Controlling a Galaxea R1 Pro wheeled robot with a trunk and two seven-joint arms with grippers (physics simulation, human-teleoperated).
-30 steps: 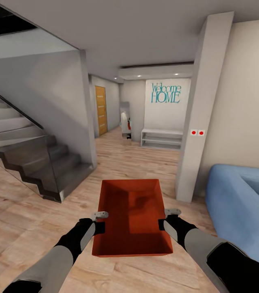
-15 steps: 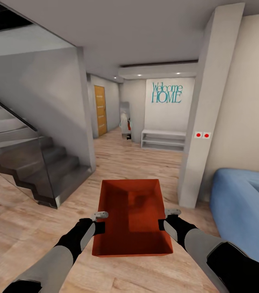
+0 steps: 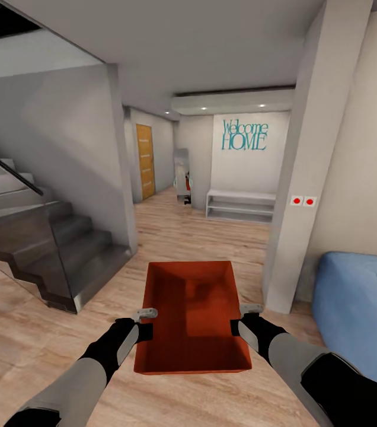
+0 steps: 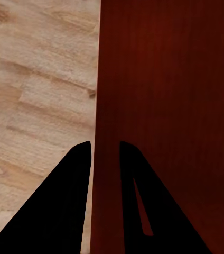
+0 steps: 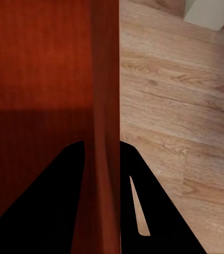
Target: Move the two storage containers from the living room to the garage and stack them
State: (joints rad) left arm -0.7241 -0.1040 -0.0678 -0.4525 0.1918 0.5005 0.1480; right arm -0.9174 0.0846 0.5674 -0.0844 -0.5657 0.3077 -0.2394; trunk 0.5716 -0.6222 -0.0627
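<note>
red-orange storage container (image 3: 192,317) carried level out front above the light wood floor (image 3: 22,332) of the living room, long axis pointing straight ahead toward the hallway. left gripper (image 3: 146,312) clamped over its left wall, right gripper (image 3: 249,309) clamped over its right wall, one at each side, equally near. blue sofa (image 3: 360,302) close at right.

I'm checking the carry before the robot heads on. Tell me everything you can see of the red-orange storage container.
The storage container is a red-orange rectangular open-top bin with low straight walls, looking like smooth plastic, and empty. It is held level above the light wood floor, long axis pointing ahead. The left hand clamps its left wall and the right hand its right wall, one finger inside and one outside each.
</note>
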